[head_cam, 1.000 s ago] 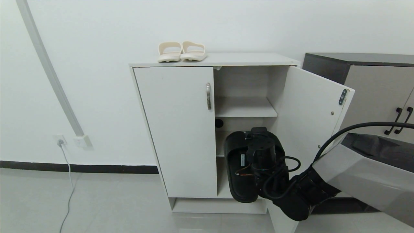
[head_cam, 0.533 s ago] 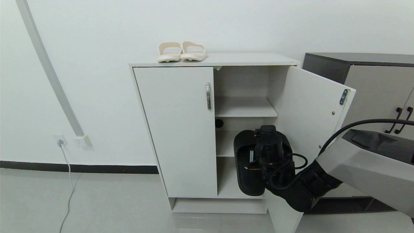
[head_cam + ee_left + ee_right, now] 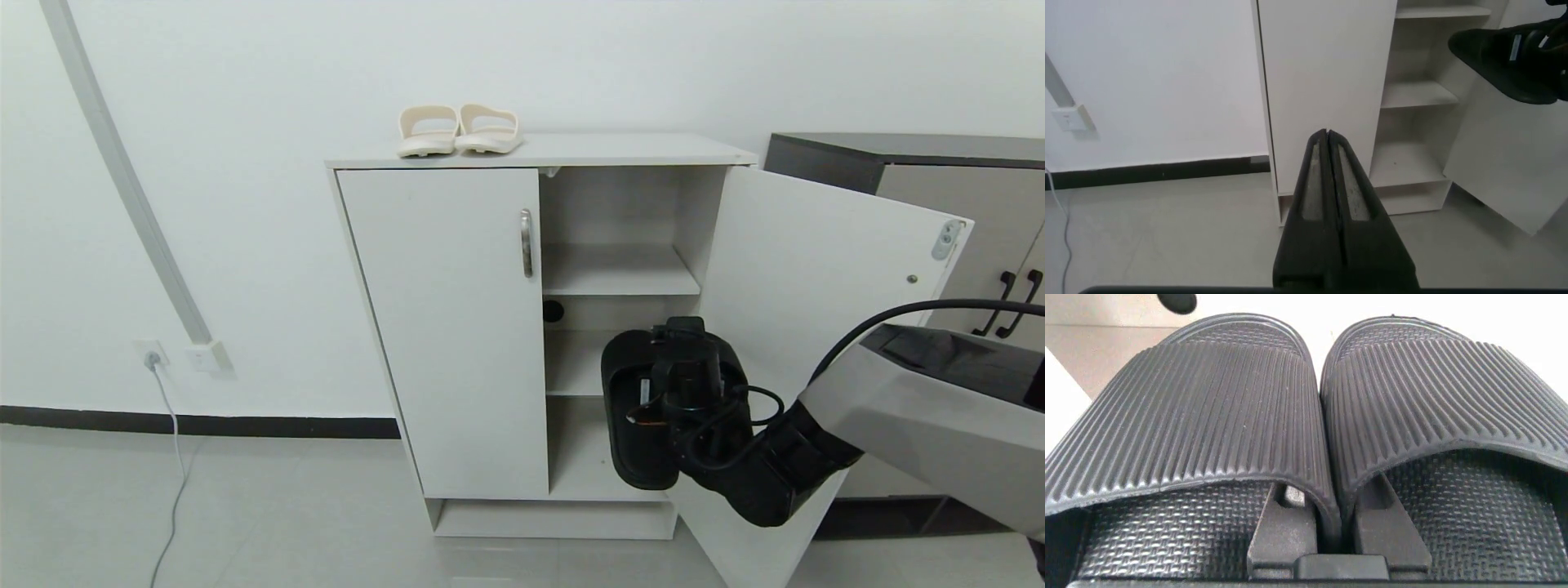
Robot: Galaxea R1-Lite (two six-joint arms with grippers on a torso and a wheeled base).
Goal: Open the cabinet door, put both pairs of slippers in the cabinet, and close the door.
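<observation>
R gripper (image 3: 1331, 531) clamps black slippers (image 3: 624, 457) by open cabinet (image 3: 445, 327); L gripper (image 3: 1327, 151) pinched closed. Beige slippers (image 3: 460, 131) on cabinet top; white wall (image 3: 735, 65), grey floor (image 3: 286, 514).

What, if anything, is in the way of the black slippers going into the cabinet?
Nothing visible. The right door is swung wide open, and the right gripper holds the black slippers just in front of the open shelves.

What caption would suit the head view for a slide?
Right gripper holds a pair of black slippers at the open cabinet while beige slippers sit on top.
</observation>
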